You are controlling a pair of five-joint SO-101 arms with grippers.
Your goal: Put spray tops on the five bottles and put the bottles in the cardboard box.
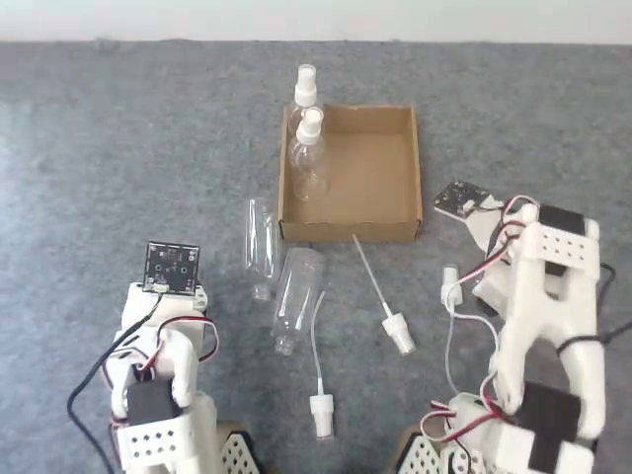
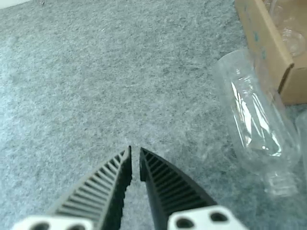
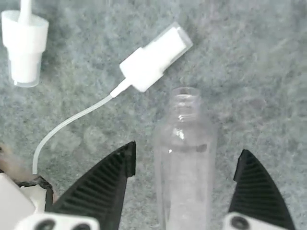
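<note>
The right gripper (image 3: pixel 188 151) stood wide, its jaws on either side of an uncapped bottle (image 3: pixel 184 163) that lay on the grey bench (image 3: pixel 259 57). Neither jaw could be seen touching it. Just beyond the bottle's mouth lay a white spray top (image 3: pixel 153 60), its thin tube curling back toward the gripper. A second spray top (image 3: pixel 24 48) lay farther off.

The left gripper (image 2: pixel 135 152) was narrow, its jaws almost together and holding nothing, above bare bench. Near it a second open bottle (image 2: pixel 254 120) lay on its side, close to a corner of the cardboard box (image 2: pixel 268 48).

In the high view a third open bottle (image 1: pixel 296 296) lay beside that one, and a third spray top (image 1: pixel 323 410) lay nearer the arms. One capped bottle (image 1: pixel 309 153) was in the box. Another capped bottle (image 1: pixel 304 89) was at the box's far corner; whether it was inside or behind could not be told.
</note>
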